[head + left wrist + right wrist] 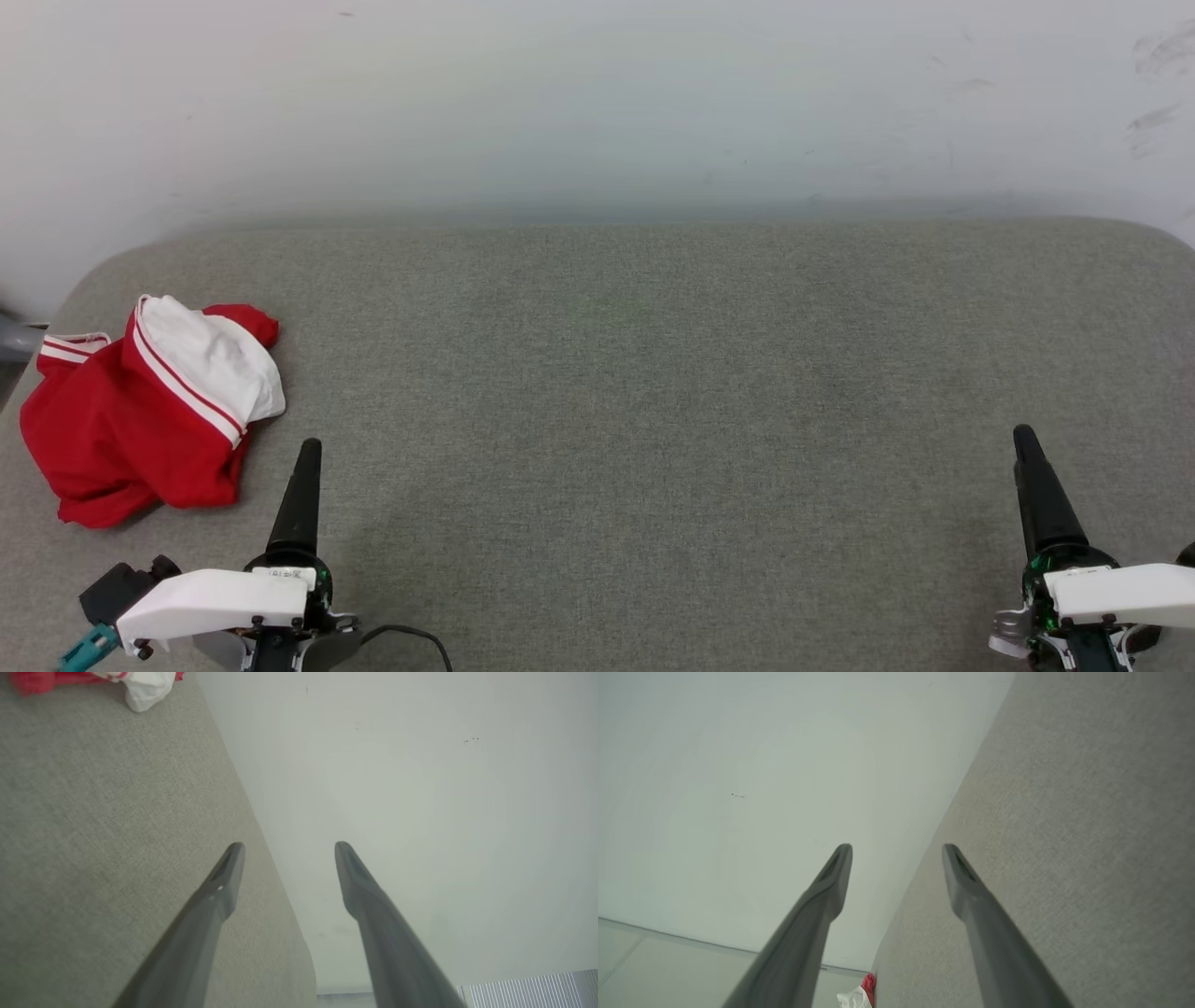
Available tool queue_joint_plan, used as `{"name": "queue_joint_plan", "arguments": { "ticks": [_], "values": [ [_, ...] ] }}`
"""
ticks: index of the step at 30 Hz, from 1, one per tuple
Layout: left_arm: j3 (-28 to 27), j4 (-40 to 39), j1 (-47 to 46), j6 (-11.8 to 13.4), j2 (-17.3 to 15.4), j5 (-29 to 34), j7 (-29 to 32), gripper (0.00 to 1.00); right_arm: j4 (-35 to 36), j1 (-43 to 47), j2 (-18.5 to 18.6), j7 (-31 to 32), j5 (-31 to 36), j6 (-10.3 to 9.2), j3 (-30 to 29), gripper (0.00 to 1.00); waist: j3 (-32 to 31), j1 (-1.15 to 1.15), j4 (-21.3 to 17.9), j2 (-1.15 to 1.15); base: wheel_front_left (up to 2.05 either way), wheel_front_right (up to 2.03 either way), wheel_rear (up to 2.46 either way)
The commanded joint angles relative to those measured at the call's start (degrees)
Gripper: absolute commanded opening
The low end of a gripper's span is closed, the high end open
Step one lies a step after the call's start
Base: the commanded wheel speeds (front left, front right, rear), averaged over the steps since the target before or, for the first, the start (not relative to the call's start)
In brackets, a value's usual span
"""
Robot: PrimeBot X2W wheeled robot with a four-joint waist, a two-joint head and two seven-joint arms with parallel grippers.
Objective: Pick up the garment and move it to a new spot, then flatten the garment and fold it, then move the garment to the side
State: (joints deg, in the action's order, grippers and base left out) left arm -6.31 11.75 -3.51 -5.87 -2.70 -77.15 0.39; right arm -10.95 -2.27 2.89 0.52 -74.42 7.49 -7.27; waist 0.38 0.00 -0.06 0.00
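Garment (140, 411): crumpled heap at the far-left end of the table (653, 373), close to its left edge. Red body, with a white sleeve folded over the top and striped red-and-white trim showing along the sleeve and at the heap's left side. Lies loose, not flattened and not folded.

Left gripper (286, 847): jaws spread wide, nothing between them. In the head view it sits at the near-left of the table, fingers pointing toward the wall (597, 93). The garment lies just to its left and a little farther off. It is near but not touching, with bare grey cloth between them. In the left wrist view the heap's white sleeve and red edge sit in the top-left corner, well off the line of the fingers.

Right gripper (896, 847): also wide and empty, at the near-right of the table and well apart from the garment. A scrap of red and white shows at the bottom edge of the right wrist view.
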Motion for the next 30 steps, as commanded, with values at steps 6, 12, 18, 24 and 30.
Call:
{"name": "queue_joint_plan", "arguments": {
  "ticks": [6,12,18,24,30],
  "values": [
    [1.13,-4.03,-0.84,3.06,-0.13,11.55,-2.26,1.0,4.06,-0.07,0.04,-2.26,12.66,0.0,0.33,1.0,0.05,0.0,0.11,0.0,0.0,0.0,0.0],
    [2.54,-5.28,-0.49,4.85,-0.14,19.33,-3.48,1.0,5.59,0.39,0.04,-3.51,20.79,0.0,1.15,1.0,0.09,0.0,0.21,0.0,0.0,0.0,0.0],
    [3.57,-5.76,-0.24,6.19,-0.15,25.83,-4.69,1.0,6.73,0.76,0.03,-4.74,28.13,0.0,2.04,1.0,0.16,0.0,0.3,0.0,0.0,0.0,0.0],
    [4.68,-5.88,0.01,6.97,-0.16,32.13,-5.82,1.0,7.36,1.26,0.03,-5.83,34.84,0.0,2.69,1.0,0.22,0.0,0.4,0.0,0.0,0.0,0.0],
    [5.7,-5.88,0.23,7.35,-0.17,37.46,-6.86,1.0,7.34,1.58,0.02,-6.87,40.38,0.0,3.17,1.0,0.32,0.0,0.41,0.0,0.0,0.0,0.0]
  ]
}}
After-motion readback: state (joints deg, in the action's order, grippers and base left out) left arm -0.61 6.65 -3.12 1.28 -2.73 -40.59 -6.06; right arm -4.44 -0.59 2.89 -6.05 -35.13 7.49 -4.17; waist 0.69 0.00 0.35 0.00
